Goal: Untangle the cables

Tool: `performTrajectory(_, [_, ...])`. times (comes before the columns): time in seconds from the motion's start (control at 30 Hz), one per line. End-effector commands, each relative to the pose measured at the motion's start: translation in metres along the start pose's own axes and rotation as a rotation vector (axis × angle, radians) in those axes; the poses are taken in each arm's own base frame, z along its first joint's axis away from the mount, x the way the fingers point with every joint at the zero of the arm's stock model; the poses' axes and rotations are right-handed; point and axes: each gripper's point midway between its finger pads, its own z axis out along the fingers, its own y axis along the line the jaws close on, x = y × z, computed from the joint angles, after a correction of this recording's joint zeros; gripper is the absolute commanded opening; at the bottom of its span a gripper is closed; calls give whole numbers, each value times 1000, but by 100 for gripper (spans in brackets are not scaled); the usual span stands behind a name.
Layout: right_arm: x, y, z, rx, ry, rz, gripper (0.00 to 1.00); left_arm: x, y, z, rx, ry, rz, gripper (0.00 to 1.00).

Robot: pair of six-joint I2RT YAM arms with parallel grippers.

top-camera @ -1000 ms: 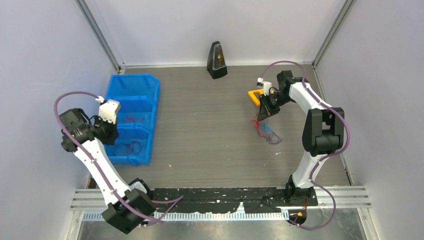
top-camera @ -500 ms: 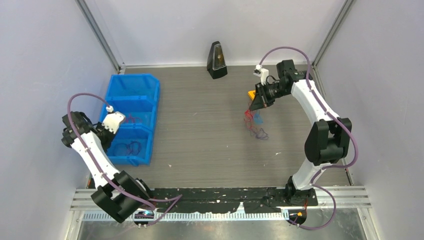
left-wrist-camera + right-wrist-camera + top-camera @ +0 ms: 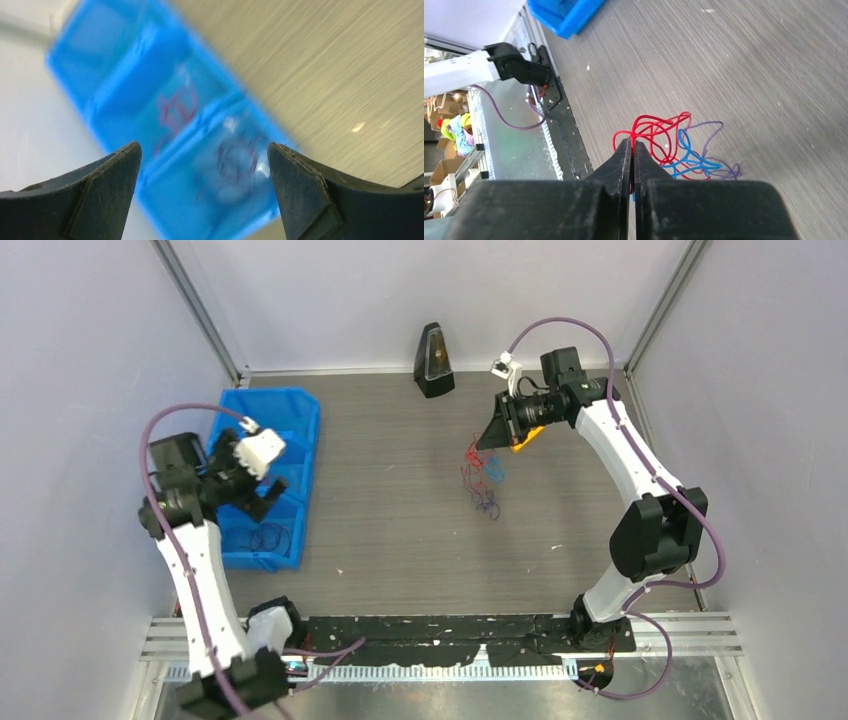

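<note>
The cables (image 3: pixel 659 135) are hanging in a red, blue and purple tangle well to the right of the blue bin (image 3: pixel 300 420). They're dangling from the right gripper (image 3: pixel 632 150), which is pinching a red one tight. Compared to a second ago, the bundle is sitting closer to the bin. The left gripper (image 3: pixel 203 150) is hovering right over the bin, and its jaws are now spread wide after being clamped shut. Two loose strands (image 3: pixel 175 107) are lying inside the bin, pretty blurry.
</note>
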Motion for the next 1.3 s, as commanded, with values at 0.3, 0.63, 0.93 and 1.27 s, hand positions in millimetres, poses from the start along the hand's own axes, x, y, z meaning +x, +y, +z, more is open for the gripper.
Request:
performTrajectory(0.3, [-46, 91, 8, -237, -102, -170, 5, -236, -192, 67, 561, -687, -29, 99])
performTrajectory(0.63, [-42, 119, 18, -296, -85, -208, 5, -289, -244, 105, 694, -733, -72, 77])
performTrajectory(0.93, [-26, 54, -11, -116, -86, -117, 5, -224, -217, 98, 720, -606, -95, 0])
performTrajectory(1.27, [-33, 2, -41, 16, -119, -59, 5, -131, -191, 117, 617, -400, -115, 0])
